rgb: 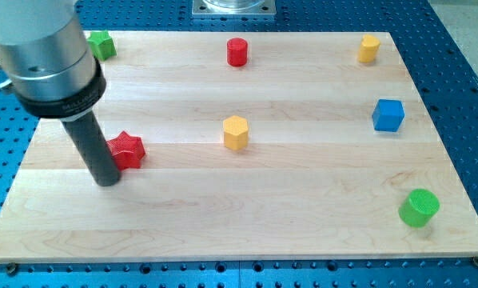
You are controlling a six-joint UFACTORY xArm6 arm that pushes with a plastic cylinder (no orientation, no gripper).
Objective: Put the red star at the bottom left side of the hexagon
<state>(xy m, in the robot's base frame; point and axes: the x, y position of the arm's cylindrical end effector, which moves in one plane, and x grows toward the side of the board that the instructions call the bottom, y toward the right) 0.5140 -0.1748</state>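
our rod carries no gripper to open or close; my tip (108,181) stands on the wooden board (223,232) at the view's left, touching the left edge of the red star (127,150), which sits just to its upper right. the red star lies well apart from the yellow hexagon (236,133), off to that block's left and a little lower in the view, with bare wood between them. farther out, a red cylinder (237,51) stands near the view's top, above the hexagon. a green block (102,45), its shape partly hidden behind our arm's housing, sits at the top left corner. at the top right corner we see a second yellow block (369,49), below it a blue cube (388,114), and near the bottom right a green cylinder (419,207).
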